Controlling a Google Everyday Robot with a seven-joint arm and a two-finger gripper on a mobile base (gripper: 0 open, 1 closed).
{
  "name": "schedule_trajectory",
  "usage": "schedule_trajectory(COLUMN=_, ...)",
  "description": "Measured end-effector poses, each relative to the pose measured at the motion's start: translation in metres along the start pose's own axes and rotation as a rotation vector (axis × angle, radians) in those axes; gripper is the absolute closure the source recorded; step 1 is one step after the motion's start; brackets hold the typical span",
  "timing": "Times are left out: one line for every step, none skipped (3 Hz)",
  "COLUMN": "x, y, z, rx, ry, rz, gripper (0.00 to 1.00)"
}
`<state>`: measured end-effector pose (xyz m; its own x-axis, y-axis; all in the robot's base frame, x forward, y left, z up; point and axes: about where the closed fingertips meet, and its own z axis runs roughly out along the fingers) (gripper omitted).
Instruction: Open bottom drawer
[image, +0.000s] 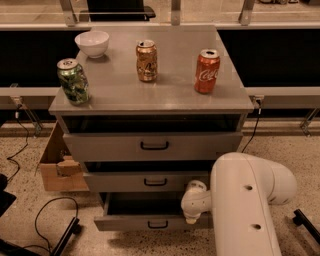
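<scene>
The bottom drawer (135, 222) is the lowest, narrowest grey front of three, with a small black bar handle (158, 225). It stands pulled out, and a dark gap shows its inside behind the front panel. My gripper (191, 215) is at the drawer's right end, at the tip of my white arm (245, 205), level with the top edge of the drawer front. The arm's white wrist covers the fingers.
On the cabinet top (175, 97) stand a green can (73, 81), a white bowl (92, 43), a gold can (147, 61) and a red cola can (207, 71). A cardboard box (55, 167) sits left of the cabinet. Black cables (45, 220) lie on the floor.
</scene>
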<state>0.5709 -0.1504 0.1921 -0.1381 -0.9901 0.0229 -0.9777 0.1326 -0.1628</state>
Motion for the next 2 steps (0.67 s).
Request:
schedule_trajectory(x=0.0003, y=0.0019, z=0.0015, rx=-0.003, ry=0.001, rz=0.0, gripper=0.15)
schedule_trajectory(x=0.0005, y=0.0031, z=0.0023, rx=-0.005, ry=0.001, rz=-0.001, gripper=0.0)
